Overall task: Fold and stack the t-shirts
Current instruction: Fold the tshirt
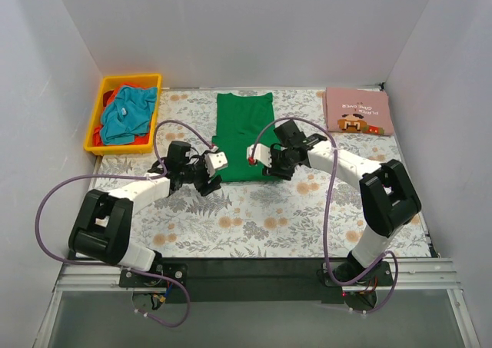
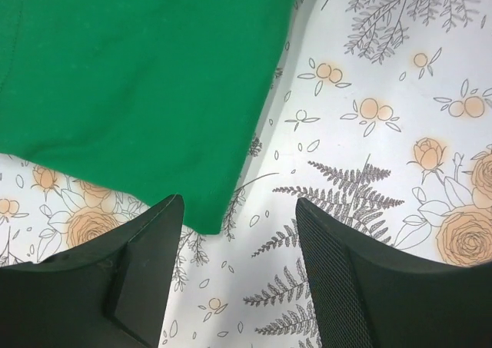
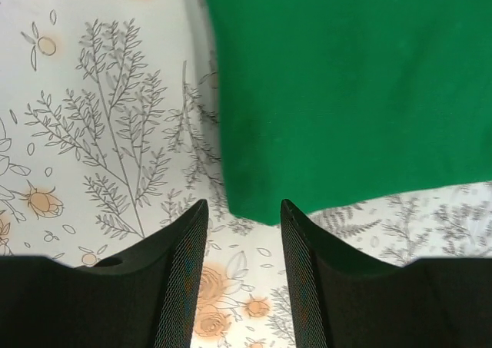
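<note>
The left end effector (image 2: 238, 210) has its two fingers wide apart with nothing between the pads. It sits low over the desk (image 1: 254, 217) at the near left corner of the green shirt (image 2: 131, 79). In the left wrist view, that corner of cloth lies just ahead of the gap, close to one dark finger (image 2: 154, 248). Whether finger and cloth touch cannot be told.

The right end effector (image 3: 244, 207) is also parted, though more narrowly, and clamps nothing. The near right corner of the same shirt ends right at the mouth of the gap between its fingertips.

In the top view both arms reach inward from their bases, and the two end effectors sit at either end of the shirt's near edge. The green shirt lies flat as a long upright strip in the middle of the flowered desk cover, with its collar end toward the far wall.

At the far right corner, well apart from the arms, a pink shirt (image 1: 358, 110) lies folded with its cartoon face up. At the far left stands a yellow bin (image 1: 131, 77). It holds a crumpled teal shirt (image 1: 127, 114) on top of a red shirt (image 1: 96, 138).
</note>
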